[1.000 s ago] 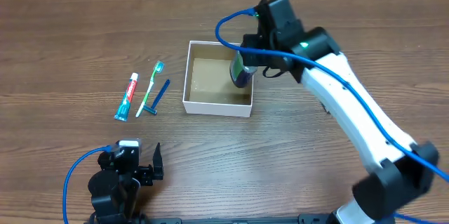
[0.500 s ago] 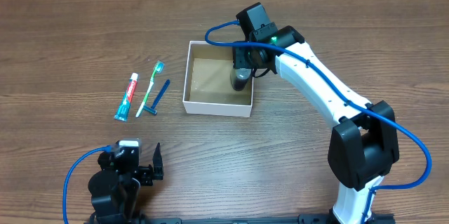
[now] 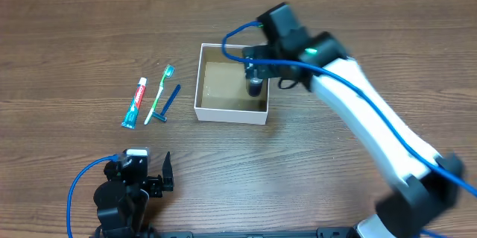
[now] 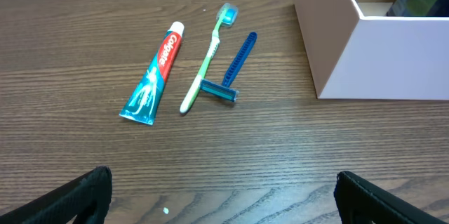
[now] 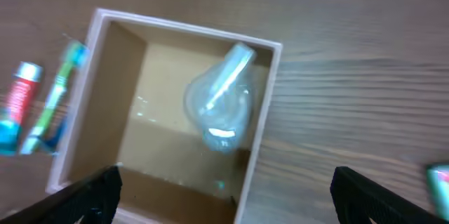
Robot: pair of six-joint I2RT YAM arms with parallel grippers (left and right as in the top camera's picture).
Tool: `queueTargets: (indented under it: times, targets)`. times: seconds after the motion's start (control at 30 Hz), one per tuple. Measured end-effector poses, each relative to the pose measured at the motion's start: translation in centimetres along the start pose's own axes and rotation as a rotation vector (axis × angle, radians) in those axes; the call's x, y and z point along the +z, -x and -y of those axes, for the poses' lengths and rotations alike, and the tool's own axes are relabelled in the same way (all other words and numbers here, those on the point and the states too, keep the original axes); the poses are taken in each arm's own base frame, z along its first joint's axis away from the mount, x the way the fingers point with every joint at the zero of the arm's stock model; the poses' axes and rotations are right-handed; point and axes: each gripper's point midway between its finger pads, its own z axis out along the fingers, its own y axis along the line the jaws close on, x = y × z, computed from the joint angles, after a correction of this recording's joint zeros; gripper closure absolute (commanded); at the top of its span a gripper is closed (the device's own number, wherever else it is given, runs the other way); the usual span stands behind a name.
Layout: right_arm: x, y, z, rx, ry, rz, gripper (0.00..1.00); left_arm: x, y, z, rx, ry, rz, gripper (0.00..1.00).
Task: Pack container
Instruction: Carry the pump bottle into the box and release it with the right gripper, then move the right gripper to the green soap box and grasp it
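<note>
The container point(image 3: 231, 113), a square box with white walls and a brown inside, stands mid-table. A small bottle point(image 3: 255, 86) rests in it against the right wall; from the right wrist it looks clear and rounded point(image 5: 219, 108). My right gripper point(image 3: 257, 70) hovers above that side, open point(image 5: 224, 206), with the bottle free below its spread fingers point(image 5: 91, 194). My left gripper point(image 3: 145, 172) waits near the front left edge, open point(image 4: 224, 206) with only bare wood between its fingers. The left wrist view takes in the container's white wall point(image 4: 379, 59).
Left of the container lie a toothpaste tube point(image 3: 135, 102), a green toothbrush point(image 3: 159, 92) and a blue razor point(image 3: 168, 102) side by side. The left wrist view shows the tube point(image 4: 156, 73), brush point(image 4: 207, 59) and razor point(image 4: 235, 66) ahead of it.
My right gripper went from shut on the bottle to open, and the bottle now rests inside the container. The right arm shifted above the box. The left arm has not moved.
</note>
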Motion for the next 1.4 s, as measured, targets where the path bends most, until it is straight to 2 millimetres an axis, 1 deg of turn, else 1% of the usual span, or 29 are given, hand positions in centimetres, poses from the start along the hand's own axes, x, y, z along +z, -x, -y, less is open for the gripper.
queueTargets:
  times: [0.03, 0.07, 0.1, 0.13, 0.17, 0.2, 0.23, 0.27, 0.33, 0.37, 0.4, 0.47, 0.57, 0.67, 0.77, 0.8, 0.83, 0.9, 1.07, 1.17, 1.2, 1.27, 1.33, 1.37, 1.4]
  targets:
    - [-2.3, 0.4, 0.9, 0.021, 0.0, 0.032, 0.02, 0.0, 0.0, 0.0, 0.0, 0.0, 0.0, 0.0]
    - [-4.0, 0.7, 2.1, 0.047, -0.007, 0.051, 0.0, 0.0, 0.0, 0.0, 0.0, 0.0, 0.0, 0.0]
    - [-5.5, 0.8, 3.9, 0.083, -0.03, 0.059, 0.0, 0.0, 0.0, 0.0, 0.0, 0.0, 0.0, 0.0]
    - [-6.1, 0.8, 5.9, 0.121, -0.059, 0.053, 0.0, 0.0, 0.0, 0.0, 0.0, 0.0, 0.0, 0.0]
    - [-6.2, 0.6, 8.5, 0.176, -0.102, 0.034, 0.0, 0.0, 0.0, 0.0, 0.0, 0.0, 0.0, 0.0]
    - [-5.9, 0.7, 10.8, 0.22, -0.137, 0.02, 0.0, 0.0, 0.0, 0.0, 0.0, 0.0, 0.0, 0.0]
    - [-5.5, 0.7, 12.4, 0.249, -0.16, 0.009, 0.0, 0.0, 0.0, 0.0, 0.0, 0.0, 0.0, 0.0]
    - [-4.6, 0.5, 15.7, 0.303, -0.208, -0.02, 0.0, 0.0, 0.0, 0.0, 0.0, 0.0, 0.0, 0.0]
    - [-3.2, -0.6, 19.3, 0.351, -0.249, -0.081, 0.0, 0.0, 0.0, 0.0, 0.0, 0.0, 0.0, 0.0]
    - [-2.0, -1.7, 21.0, 0.365, -0.254, -0.136, 0.0, 0.0, 0.0, 0.0, 0.0, 0.0, 0.0, 0.0]
    - [-0.7, -3.0, 22.3, 0.374, -0.253, -0.196, 0.0, 0.0, 0.0, 0.0, 0.0, 0.0, 0.0, 0.0]
    - [1.9, -5.0, 23.8, 0.387, -0.252, -0.285, 0.0, 0.0, 0.0, 0.0, 0.0, 0.0, 0.0, 0.0]
    - [6.1, -9.0, 24.8, 0.397, -0.242, -0.437, 0.0, 0.0, 0.0, 0.0, 0.0, 0.0, 0.0, 0.0]
    - [9.1, -11.6, 24.8, 0.381, -0.219, -0.529, 0.0, 0.0, 0.0, 0.0, 0.0, 0.0, 0.0, 0.0]
    - [10.6, -12.3, 24.9, 0.368, -0.209, -0.539, 0.0, 0.0, 0.0, 0.0, 0.0, 0.0, 0.0, 0.0]
    - [11.1, -12.2, 24.9, 0.364, -0.207, -0.528, 0.04, 0.0, 0.0, 0.0, 0.0, 0.0, 0.0, 0.0]
    - [11.3, -12.2, 25.0, 0.363, -0.207, -0.521, 0.06, 0.0, 0.0, 0.0, 0.0, 0.0, 0.0, 0.0]
    - [11.8, -12.4, 25.1, 0.36, -0.205, -0.514, 0.15, 0.0, 0.0, 0.0, 0.0, 0.0, 0.0, 0.0]
    - [12.0, -12.3, 24.9, 0.361, -0.191, -0.509, 0.16, 0.0, 0.0, 0.0, 0.0, 0.0, 0.0, 0.0]
    - [12.5, -12.4, 25.0, 0.361, -0.189, -0.507, 0.19, 0.0, 0.0, 0.0, 0.0, 0.0, 0.0, 0.0]
    - [12.7, -12.6, 25.0, 0.363, -0.189, -0.515, 0.23, 0.0, 0.0, 0.0, 0.0, 0.0, 0.0, 0.0]
    - [13.0, -13.0, 25.1, 0.367, -0.194, -0.531, 0.33, 0.0, 0.0, 0.0, 0.0, 0.0, 0.0, 0.0]
    - [13.0, -13.0, 25.1, 0.382, -0.201, -0.531, 0.37, 0.0, 0.0, 0.0, 0.0, 0.0, 0.0, 0.0]
    - [13.0, -13.1, 25.1, 0.389, -0.204, -0.533, 0.41, 0.0, 0.0, 0.0, 0.0, 0.0, 0.0, 0.0]
    - [12.9, -13.2, 25.1, 0.398, -0.207, -0.536, 0.46, 0.0, 0.0, 0.0, 0.0, 0.0, 0.0, 0.0]
